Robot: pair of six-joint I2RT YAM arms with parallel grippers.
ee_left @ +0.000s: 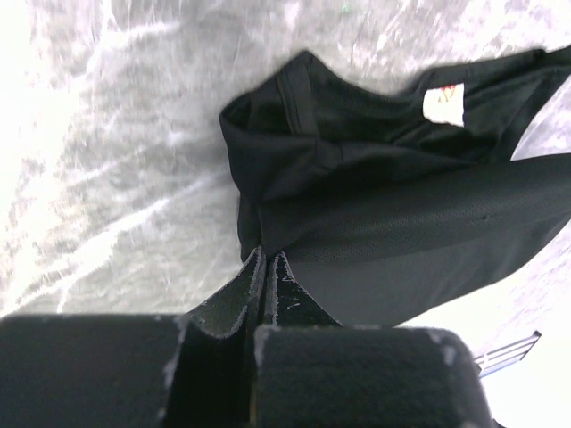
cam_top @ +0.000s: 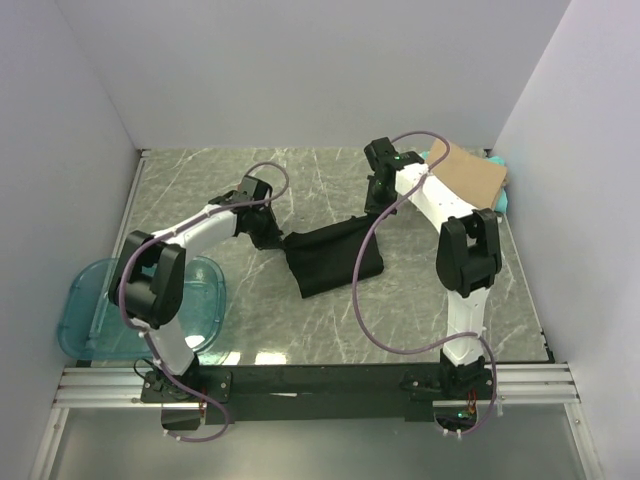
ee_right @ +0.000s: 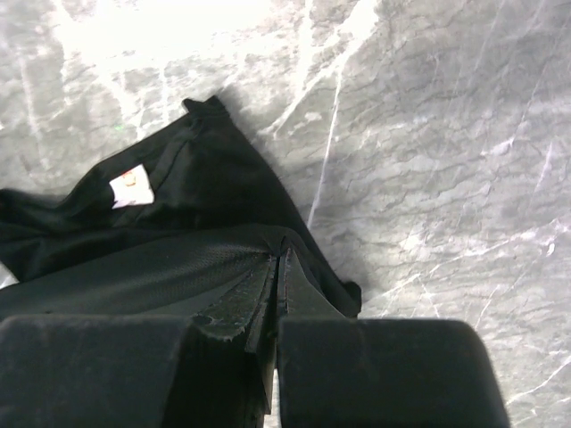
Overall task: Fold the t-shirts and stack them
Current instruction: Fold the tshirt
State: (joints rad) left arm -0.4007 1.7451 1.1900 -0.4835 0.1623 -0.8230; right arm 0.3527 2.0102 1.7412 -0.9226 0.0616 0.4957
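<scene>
T-shirt, black, clamped in left fingers and right fingers; tub, tan t-shirt aside.

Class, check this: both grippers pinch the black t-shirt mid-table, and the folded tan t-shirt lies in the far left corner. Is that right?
No. The folded tan t-shirt lies in the far right corner, not the left; the top external view shows it. The left gripper and right gripper do both pinch the black t-shirt mid-table.
</scene>
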